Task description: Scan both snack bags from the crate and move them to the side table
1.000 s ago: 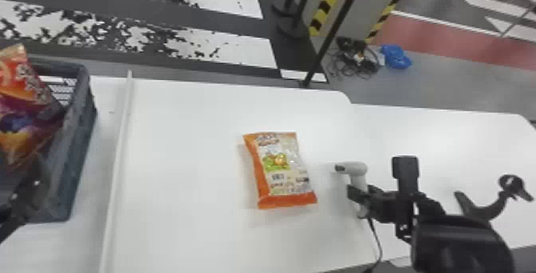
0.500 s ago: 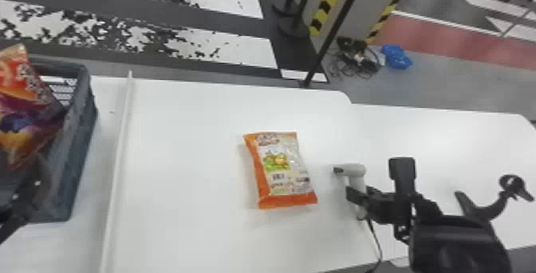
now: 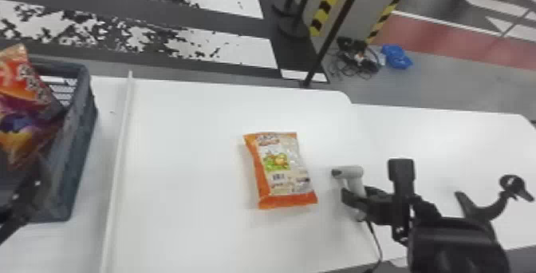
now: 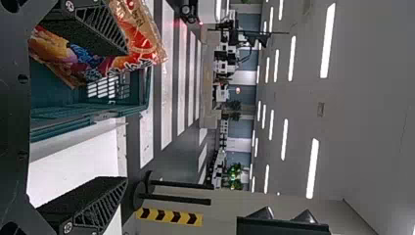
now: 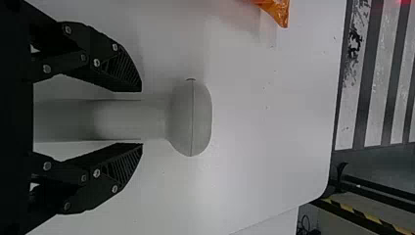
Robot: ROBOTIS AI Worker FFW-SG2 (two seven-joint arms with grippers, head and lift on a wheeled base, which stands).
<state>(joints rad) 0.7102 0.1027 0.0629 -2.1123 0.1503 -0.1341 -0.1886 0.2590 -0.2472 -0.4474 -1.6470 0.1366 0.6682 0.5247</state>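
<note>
Jaws of the right gripper (image 3: 355, 204) closed on the handle of a grey handheld scanner (image 3: 351, 172), cable (image 3: 375, 244) hanging off it. Jaws of the left gripper (image 3: 28, 190) open, spread wide at the crate (image 3: 81, 112); one of its fingers (image 4: 105, 32) overlaps the red-and-purple snack bag (image 3: 20, 112) in the left wrist view, can't tell if touching. That bag: in the crate, tilted, top end above the rim. Orange-and-white snack bag (image 3: 281, 172): lying flat on the white bench (image 3: 187, 164), between crate and scanner, apart from both, nearer the scanner. White strip (image 3: 119, 152) runs between crate and orange-and-white bag. Blue item (image 3: 397, 56) and tangled cables (image 3: 357, 58) on the floor beyond the bench.
</note>
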